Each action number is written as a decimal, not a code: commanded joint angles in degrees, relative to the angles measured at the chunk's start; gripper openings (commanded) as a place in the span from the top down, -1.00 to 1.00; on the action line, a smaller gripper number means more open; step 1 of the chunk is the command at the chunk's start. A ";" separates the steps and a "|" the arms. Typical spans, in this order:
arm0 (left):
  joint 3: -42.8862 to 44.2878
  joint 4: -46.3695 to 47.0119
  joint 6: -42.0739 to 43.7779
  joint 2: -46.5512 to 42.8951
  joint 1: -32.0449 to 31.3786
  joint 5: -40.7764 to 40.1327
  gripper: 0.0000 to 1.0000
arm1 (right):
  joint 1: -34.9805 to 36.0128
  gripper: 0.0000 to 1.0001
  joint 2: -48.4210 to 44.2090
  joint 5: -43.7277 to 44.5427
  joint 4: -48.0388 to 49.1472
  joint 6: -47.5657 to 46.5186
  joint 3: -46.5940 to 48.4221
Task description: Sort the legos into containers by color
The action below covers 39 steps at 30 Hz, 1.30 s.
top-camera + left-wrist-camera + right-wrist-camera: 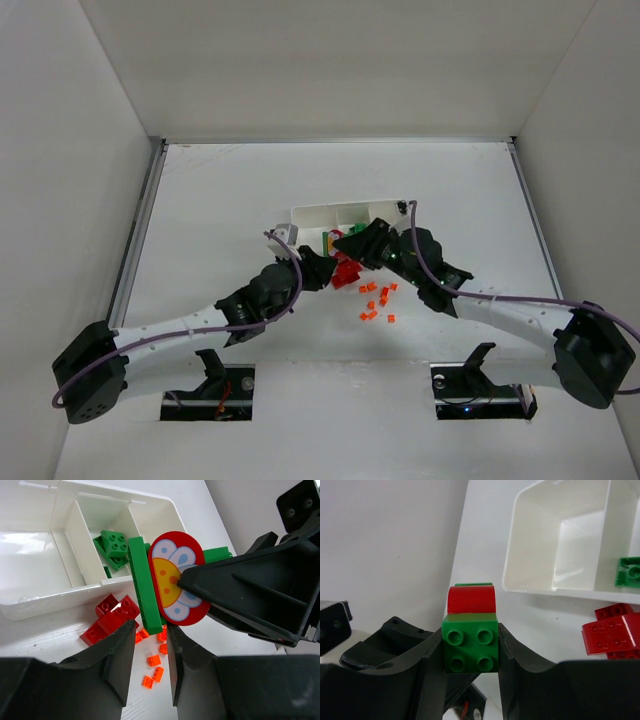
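My right gripper (471, 635) is shut on a green 2x2 brick (471, 650). This brick is joined to a red flower-print piece (175, 577) and a long green plate (145, 587), and all are held above the table in front of the white tray (330, 212). My left gripper (150, 632) is open, its fingertips (125, 635) on either side of the plate's lower end. Green bricks (114, 542) lie in the tray's middle compartment. Red bricks (110, 617) lie on the table against the tray's front wall. Orange bits (152, 667) lie scattered below my left gripper.
Both grippers (335, 255) meet close together just in front of the tray. More orange bits (378, 300) spread across the table to the near right. The tray's end compartment (555, 540) shows nothing inside. White walls enclose the table.
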 commanded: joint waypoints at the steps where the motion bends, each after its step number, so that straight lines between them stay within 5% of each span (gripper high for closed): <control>1: 1.60 7.45 1.39 0.69 -1.10 -3.21 0.43 | -0.28 0.73 -0.64 -3.15 6.69 5.26 -1.38; 8: 0.28 13.43 5.16 1.66 -4.09 -14.10 0.50 | -0.54 0.74 -1.25 -2.98 9.68 10.97 -3.75; 16: 1.07 15.90 10.79 3.59 -7.17 -18.25 0.81 | -1.07 0.75 -2.66 -1.83 9.59 11.77 -5.33; 29: 0.54 12.99 11.67 1.57 -6.56 -16.15 0.89 | -6.96 0.75 -12.40 -1.49 2.14 6.33 -7.18; 39: 9.14 12.65 7.55 11.93 -3.04 -6.04 0.85 | -8.54 0.74 -21.99 7.30 -11.31 -4.92 -8.06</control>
